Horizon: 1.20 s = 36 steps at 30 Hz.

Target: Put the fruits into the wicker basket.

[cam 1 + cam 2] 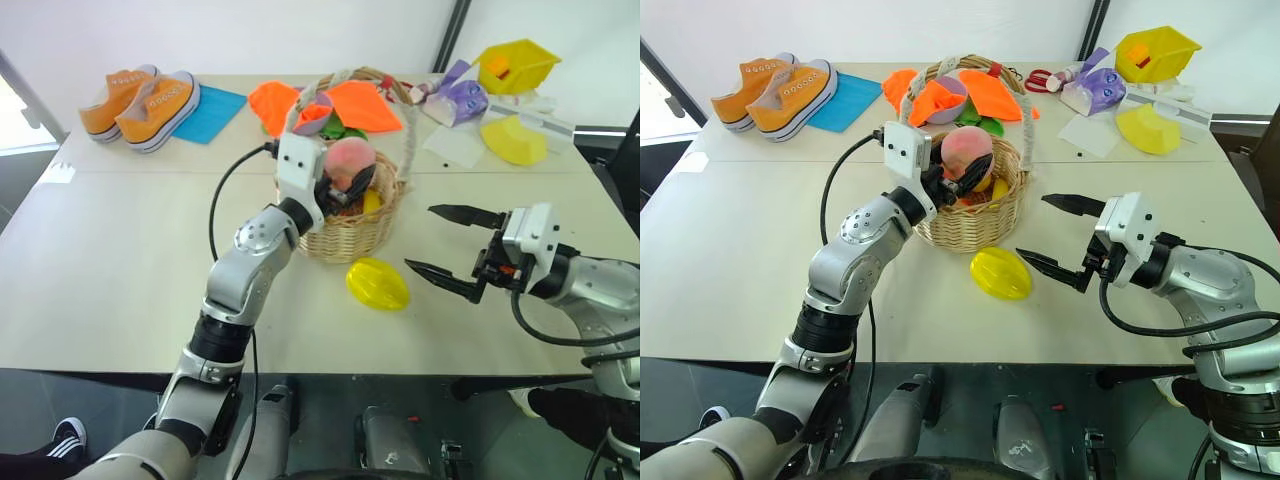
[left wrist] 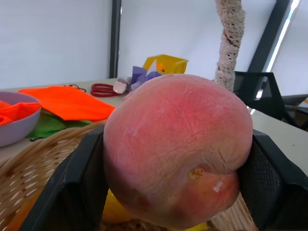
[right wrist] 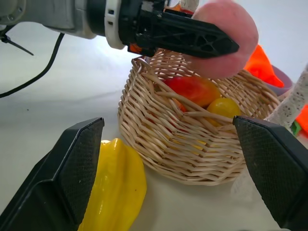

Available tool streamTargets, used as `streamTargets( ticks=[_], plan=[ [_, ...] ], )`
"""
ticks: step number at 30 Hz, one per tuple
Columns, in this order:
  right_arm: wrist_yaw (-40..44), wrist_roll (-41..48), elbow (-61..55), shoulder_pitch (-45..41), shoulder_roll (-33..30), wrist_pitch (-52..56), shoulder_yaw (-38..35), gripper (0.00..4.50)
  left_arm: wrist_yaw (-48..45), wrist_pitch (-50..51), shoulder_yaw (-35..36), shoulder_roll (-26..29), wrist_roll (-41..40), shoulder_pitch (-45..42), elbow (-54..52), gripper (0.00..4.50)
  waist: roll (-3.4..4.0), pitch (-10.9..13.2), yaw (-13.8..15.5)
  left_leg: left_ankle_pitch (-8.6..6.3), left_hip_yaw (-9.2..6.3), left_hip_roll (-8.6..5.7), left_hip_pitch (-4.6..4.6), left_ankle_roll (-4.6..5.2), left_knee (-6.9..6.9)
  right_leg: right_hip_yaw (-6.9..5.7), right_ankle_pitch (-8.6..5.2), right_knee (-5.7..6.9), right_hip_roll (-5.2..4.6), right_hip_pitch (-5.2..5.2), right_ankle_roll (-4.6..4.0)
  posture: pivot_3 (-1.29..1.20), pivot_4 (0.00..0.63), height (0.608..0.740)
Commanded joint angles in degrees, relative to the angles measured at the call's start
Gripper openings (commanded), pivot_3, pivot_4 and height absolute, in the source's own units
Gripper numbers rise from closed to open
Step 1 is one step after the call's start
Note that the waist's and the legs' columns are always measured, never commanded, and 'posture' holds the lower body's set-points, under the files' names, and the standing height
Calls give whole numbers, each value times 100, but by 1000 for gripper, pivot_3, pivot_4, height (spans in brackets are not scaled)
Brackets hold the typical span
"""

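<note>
Over the wicker basket (image 1: 352, 232) the left gripper's (image 1: 345, 185) jaws pinch the peach (image 1: 350, 160); the right gripper's (image 1: 447, 243) jaws spread beside the starfruit (image 1: 378, 284) left on the bench (image 1: 120, 260).

We see a bright, evenly lit scene, with daylight coming off the white walls behind the table (image 1: 120, 300). Shadows are soft: 1 faint patch lies under the starfruit (image 1: 378, 284), another beneath the basket (image 1: 350, 235). The starfruit's glossy skin carries small highlights. In the left wrist view the peach (image 2: 178, 149) is sharp while the background is hazy and washed out.
</note>
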Motion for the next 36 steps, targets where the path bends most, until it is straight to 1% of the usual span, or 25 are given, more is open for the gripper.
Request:
streamTargets(
  ticks=[1, 3, 5, 8, 9, 11, 13, 15, 17, 18, 20, 22, 24, 26, 30, 32, 34, 35, 36],
  plan=[
    [-61, 41, -203, -17, -64, -8, -163, 4500, -166, 17, 197, 72, -89, -69, -180, 4449, 0, 0, 5, 0, 0, -1, 0, 0, 0, 0, 0, 0, 0, 0, 0, 0, 150, 740],
    [-66, 44, -192, -42, -65, 0, -131, 4500, -310, 73, 179, 135, -151, -20, -310, 4449, 0, 0, 12, 0, -2, -1, 0, 1, 3, 0, 0, 0, 0, 2, 0, 0, 150, 740],
    [-90, 90, -182, -151, -59, 99, -49, 4500, -549, 56, 121, 383, -96, 118, -600, 4449, 0, 0, 14, 0, -3, -3, 0, 1, 5, 0, 0, 0, 0, 3, 0, 0, 150, 740],
    [-95, 205, -274, -232, -81, 390, 91, 4500, -910, 160, 322, 745, -398, 375, -1238, 4449, 1, 0, 12, 0, -4, -3, 0, 1, 2, 1, 0, 0, 0, 3, 0, 0, 150, 740],
    [-77, 194, -315, -219, -112, 488, 165, 4500, -913, 88, 357, 912, -275, 457, -1397, 4449, 1, 0, 11, 0, -5, -3, 0, 1, 1, 1, 0, 0, 0, 2, 0, 0, 150, 740],
    [-36, 176, -384, -181, -155, 672, 307, 4500, -1358, 414, 675, 1273, -972, 763, -1951, 4449, 2, -1, 3, 0, -5, -2, 0, 1, 0, 1, 0, 0, 0, 1, -1, 0, 150, 740],
    [-73, 130, -422, -200, -139, 852, 501, 4500, -2047, 623, 1043, 1858, -1719, 1280, -2636, 4449, 3, -1, -22, -1, -5, -1, 0, 2, -3, 4, -1, 0, 0, -2, -2, 0, 150, 740],
    [-77, 29, -462, -215, -104, 933, 754, 4500, -2672, 704, 1447, 2502, -2195, 1805, -2993, 4449, 6, -1, -27, -1, -4, 1, 0, 2, -8, 8, -1, 0, 0, -6, -3, 0, 150, 740],
    [-159, -218, -418, -291, -27, 962, 1085, 4500, -3275, 718, 1900, 3149, -2460, 2386, -3034, 4449, 9, -2, -6, -1, -5, 3, 2, 2, -9, 8, -2, 0, 0, -14, -5, 0, 150, 740],
    [-211, -425, -351, -343, -9, 935, 1271, 4500, -3547, 621, 2069, 3405, -2462, 2673, -3036, 4449, 9, -2, -2, -2, -5, 4, 5, 1, -9, 9, -2, 0, 0, -28, -6, 0, 150, 740],
    [-362, -951, -123, -461, 23, 739, 1587, 4500, -4066, 239, 2211, 3823, -2181, 3319, -3042, 4449, 10, -2, 18, -3, -5, 2, 7, 1, -9, 13, -3, -2, -2, -30, -8, 0, 150, 740],
    [-295, -1128, -8, -454, -16, 660, 1723, 4500, -4325, -126, 2278, 3976, -1976, 3792, -3084, 4449, 11, -2, 77, -5, -4, -1, 4, 0, -9, 15, -4, -7, -6, -32, -10, 0, 150, 740],
    [-134, -1237, 75, -372, -92, 548, 1817, 4500, -4446, -304, 2328, 4041, -1916, 4084, -3111, 4449, 10, -2, 143, -8, -4, -1, 0, -4, -9, 21, -13, -14, -18, -34, -28, 0, 150, 740],
    [-84, -1767, 382, -307, -216, 36, 2023, 4500, -4481, -475, 2320, 4030, -1834, 4232, -3100, 4449, 11, -2, 179, -15, -5, 0, -1, -15, -9, 21, -14, -15, -22, -35, -30, 0, 150, 740],
    [-199, -1973, 732, -357, -42, -239, 2016, 4500, -4429, -724, 2216, 3952, -1692, 4412, -3149, 4449, 12, -3, 145, -16, -1, 0, -1, -15, -12, 21, -14, -18, -26, -37, -32, 0, 150, 740],
    [-214, -1961, 792, -352, 22, -316, 1958, 3936, -4389, -771, 2191, 3918, -1693, 4453, -3153, 4500, 12, -3, 143, -15, -1, 2, -1, -14, -15, 20, -14, -17, -24, -39, -32, 0, 150, 740],
    [-136, -1880, 876, -328, 51, -404, 1871, 3235, -4377, -848, 2147, 3883, -1650, 4472, -3128, 4500, 12, -3, 140, -9, -1, 4, -1, -4, -19, 19, -7, -17, -22, -39, -20, 0, 150, 740],
    [-67, -1861, 910, -304, 25, -474, 1840, 3046, -4373, -876, 2127, 3871, -1629, 4474, -3122, 4500, 12, -3, 140, -8, -2, 5, -1, -3, -19, 18, -7, -17, -21, -39, -19, 0, 150, 740],
    [13, -1769, 916, -271, 6, -460, 1785, 2988, -4360, -897, 2105, 3856, -1613, 4464, -3122, 4500, 12, -3, 140, -8, -2, 5, -1, -2, -19, 18, -7, -17, -21, -39, -18, 0, 150, 740]
  ],
)
